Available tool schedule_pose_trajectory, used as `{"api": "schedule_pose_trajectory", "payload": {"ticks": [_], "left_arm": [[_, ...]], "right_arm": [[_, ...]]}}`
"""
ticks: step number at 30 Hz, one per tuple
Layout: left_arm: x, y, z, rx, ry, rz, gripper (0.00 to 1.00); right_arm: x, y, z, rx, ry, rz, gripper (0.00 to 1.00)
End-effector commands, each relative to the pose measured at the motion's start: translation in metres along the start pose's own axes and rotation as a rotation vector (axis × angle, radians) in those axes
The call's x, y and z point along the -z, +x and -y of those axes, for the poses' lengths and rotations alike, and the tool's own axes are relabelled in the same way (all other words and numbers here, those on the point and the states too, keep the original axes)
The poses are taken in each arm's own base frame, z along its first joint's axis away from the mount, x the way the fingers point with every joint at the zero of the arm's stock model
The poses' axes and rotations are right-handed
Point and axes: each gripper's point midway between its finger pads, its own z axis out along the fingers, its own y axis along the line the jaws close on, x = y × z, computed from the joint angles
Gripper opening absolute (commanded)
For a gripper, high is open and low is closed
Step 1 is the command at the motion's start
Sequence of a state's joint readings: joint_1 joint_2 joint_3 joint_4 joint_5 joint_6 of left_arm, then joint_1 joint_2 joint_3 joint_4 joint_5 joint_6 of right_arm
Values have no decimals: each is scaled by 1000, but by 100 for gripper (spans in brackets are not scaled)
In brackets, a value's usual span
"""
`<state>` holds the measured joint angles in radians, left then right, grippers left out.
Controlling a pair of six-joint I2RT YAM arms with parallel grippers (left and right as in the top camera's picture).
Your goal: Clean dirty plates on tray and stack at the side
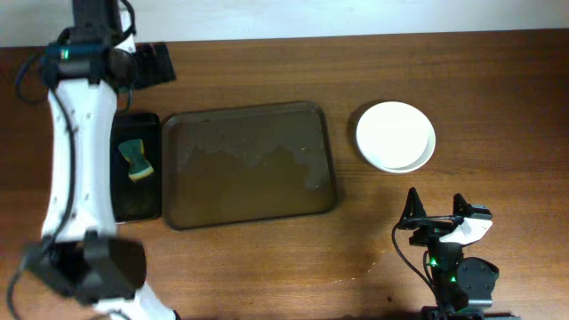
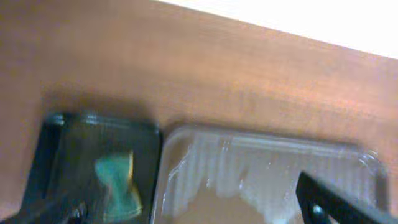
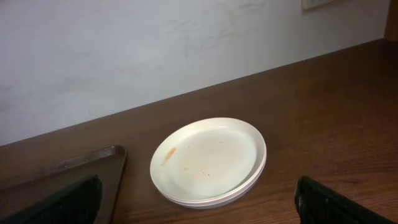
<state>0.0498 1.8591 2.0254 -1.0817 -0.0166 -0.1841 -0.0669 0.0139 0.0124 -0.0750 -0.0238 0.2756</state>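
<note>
Right tool (image 1: 436, 206) near tray (image 1: 252, 191), lengthwise front-back

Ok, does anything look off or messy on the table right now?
Yes, two things. The top plate of the stack beside the tray has an orange smear near its rim, so it looks unclean. The tray's floor shows a streaky, wet-looking film, spread unevenly.

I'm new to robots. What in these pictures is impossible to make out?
Round white plates: the count; the top one covers the rest, right wrist and overhead views.
Green and yellow sponge: blurred, left wrist view.
Dark brown glossy tray: floor under glare, near end cut by the bottom edge, left wrist view.
Left fingers: tips blurred in that view.
</note>
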Motion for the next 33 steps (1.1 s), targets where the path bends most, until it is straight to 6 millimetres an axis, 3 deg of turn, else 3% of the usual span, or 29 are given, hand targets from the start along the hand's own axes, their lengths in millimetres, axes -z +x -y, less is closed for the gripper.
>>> {"api": "schedule_pose_trajectory", "payload": {"ticks": [1, 3, 7, 12, 16, 22, 25, 33], "left_arm": [[66, -1, -5, -70, 19, 222, 99], [78, 12, -7, -123, 20, 283, 99], [95, 76, -19, -238, 12, 444, 99], [88, 159, -34, -228, 26, 677, 99], [78, 202, -41, -237, 31, 817, 99], [64, 235, -34, -405, 38, 894, 99], [49, 250, -36, -462, 19, 846, 99], [50, 250, -40, -457, -4, 846, 99]], "right_arm": [[0, 2, 0, 10, 3, -2, 98], [0, 2, 0, 10, 3, -2, 98], [0, 2, 0, 10, 3, -2, 98], [0, 2, 0, 10, 3, -2, 99], [0, 2, 0, 10, 3, -2, 98], [0, 2, 0, 10, 3, -2, 98], [0, 2, 0, 10, 3, -2, 98], [0, 3, 0, 10, 3, -2, 98]]}}
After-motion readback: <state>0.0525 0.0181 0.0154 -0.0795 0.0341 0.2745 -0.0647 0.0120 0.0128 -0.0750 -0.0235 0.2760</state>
